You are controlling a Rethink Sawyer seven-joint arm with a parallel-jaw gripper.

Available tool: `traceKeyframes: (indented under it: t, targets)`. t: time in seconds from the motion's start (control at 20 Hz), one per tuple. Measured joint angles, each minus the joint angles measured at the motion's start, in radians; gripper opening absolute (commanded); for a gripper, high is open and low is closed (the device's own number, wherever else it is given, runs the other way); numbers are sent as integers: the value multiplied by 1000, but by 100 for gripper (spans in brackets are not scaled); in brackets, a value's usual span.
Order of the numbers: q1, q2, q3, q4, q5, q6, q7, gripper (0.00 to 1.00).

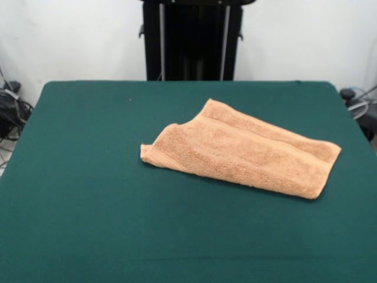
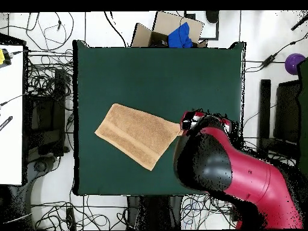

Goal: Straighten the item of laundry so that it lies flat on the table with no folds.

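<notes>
Towel (image 1: 244,153) lies on the green desk (image 1: 88,194), right of centre in the front view, folded over itself into a skewed strip. Its long axis runs diagonally there, from the rumpled corner at mid-frame left down to the squared end at lower right.

In the overhead view the towel (image 2: 138,135) sits left of centre, its long axis slanting from upper left to lower right.

The red arm (image 2: 240,174) fills the lower right of the overhead view, its head end close beside the towel's right corner. The hand itself can be made out only in part there, well above the desk; whether open or closed, cannot tell.

Judgement: towel lies to frame-left of the arm overhead, so that right corner is the nearest edge to take and draw out.
</notes>
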Motion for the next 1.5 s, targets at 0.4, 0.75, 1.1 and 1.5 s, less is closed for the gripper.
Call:
traceKeyframes:
  t: [0.4,0.75,1.1,1.5]
  targets:
    - [-12,0,17,-21,-4,24,0,100]
    - [4,14,28,-23,-14,24,0,100]
    - [99,20,24,-23,-38,7,0,100]
    - [142,59,24,-23,-38,-87,0,100]
